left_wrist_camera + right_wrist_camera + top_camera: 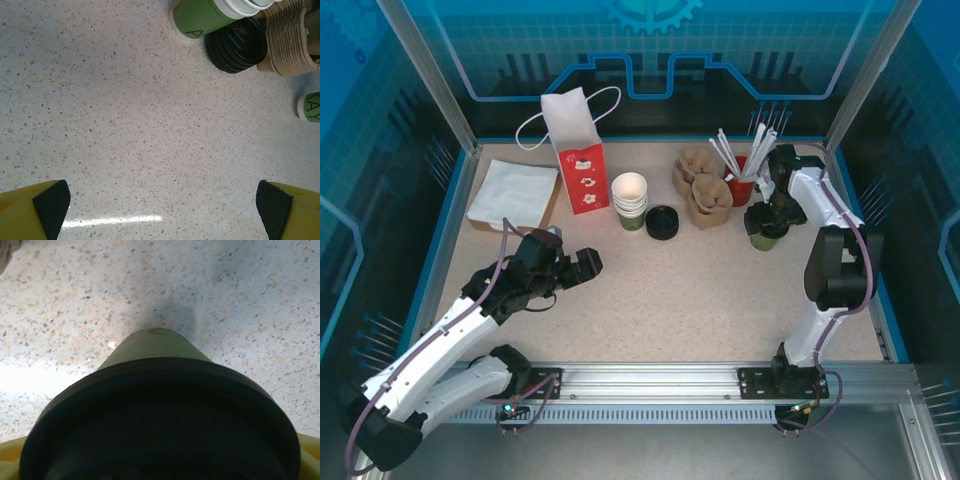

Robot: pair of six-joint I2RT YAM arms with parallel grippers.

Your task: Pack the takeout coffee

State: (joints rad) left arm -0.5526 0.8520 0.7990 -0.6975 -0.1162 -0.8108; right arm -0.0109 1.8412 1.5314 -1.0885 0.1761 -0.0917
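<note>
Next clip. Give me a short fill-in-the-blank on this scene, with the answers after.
The takeout coffee is topped with a ___ lid.
The left gripper hovers over the table with its jaws ___.
The cup holding the white straws is ___.
Missing words: black; open; red.

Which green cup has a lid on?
The cup at the right gripper: it wears a black lid; the stacked cups are lidless, white rims showing.
</note>
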